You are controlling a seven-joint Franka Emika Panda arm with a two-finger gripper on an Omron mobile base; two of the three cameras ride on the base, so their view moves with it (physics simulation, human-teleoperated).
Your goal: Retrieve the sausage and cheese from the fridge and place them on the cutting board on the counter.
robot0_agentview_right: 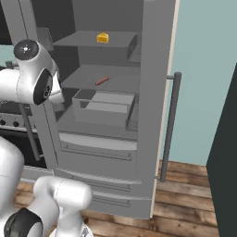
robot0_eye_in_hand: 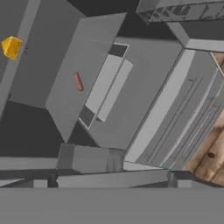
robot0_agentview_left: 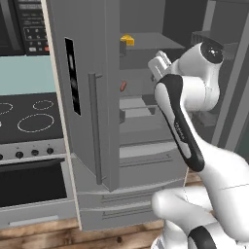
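The grey fridge [robot0_agentview_left: 92,97] [robot0_agentview_right: 155,69] stands with both doors swung open. The yellow cheese [robot0_agentview_left: 127,40] [robot0_agentview_right: 102,37] [robot0_eye_in_hand: 12,47] wedge sits on the upper shelf. One shelf lower lies the small reddish-brown sausage [robot0_agentview_left: 123,86] [robot0_agentview_right: 102,81] [robot0_eye_in_hand: 78,81]. My gripper [robot0_agentview_left: 156,65] hovers in front of the open compartment, right of the sausage and below the cheese's level, apart from both. It is open and holds nothing. The cutting board and the counter are out of view.
A black-topped stove with oven [robot0_agentview_left: 29,116] stands left of the fridge. Inside the fridge, a grey drawer box [robot0_agentview_right: 104,109] sits under the sausage shelf. The right door [robot0_agentview_right: 157,92] with its bar handle juts out. The floor [robot0_agentview_right: 185,185] is wooden.
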